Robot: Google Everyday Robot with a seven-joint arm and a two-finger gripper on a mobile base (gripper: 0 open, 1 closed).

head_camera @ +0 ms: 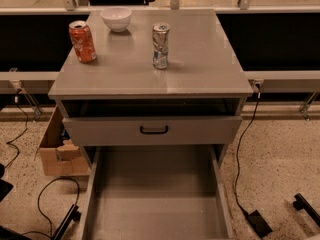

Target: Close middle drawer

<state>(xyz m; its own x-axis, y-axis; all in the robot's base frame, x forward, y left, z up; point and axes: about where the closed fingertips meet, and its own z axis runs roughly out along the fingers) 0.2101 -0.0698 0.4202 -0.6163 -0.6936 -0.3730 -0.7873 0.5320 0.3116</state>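
Where the one camera looks down from the front, the entries run as follows.

Cabinet (200, 59): grey, flat top, standing on a speckled floor (280, 154) before a dark low wall with metal rails.

On the top: orange can (82, 41), upright, near the left edge. White bowl (116, 19), at the rear edge, just right of the orange can and apart from it. Silver can (160, 45), dented, upright, near the middle of the top, well apart from the other two.

Top drawer (200, 130): grey flat front with a small black handle (154, 130) at centre. It is pulled out a little, with a dark gap between its front and the cabinet top.

Middle drawer (155, 199): directly below the top drawer, pulled far out toward the camera. Its long plain grey box lies open to view with both side walls showing. Its front panel falls past the lower edge of the view.

Cardboard box (57, 154): on the floor, touching or just beside the cabinet's left side, flaps open.

Cable (239, 154): black, running down the floor right of the cabinet to a black plug block (258, 223). More black cable loops lie at the lower left.

Black bar (306, 208): on the floor at the lower right edge; what it belongs to cannot be told.

Gripper: outside the view, as is the arm. Its pose and finger spacing cannot be told.
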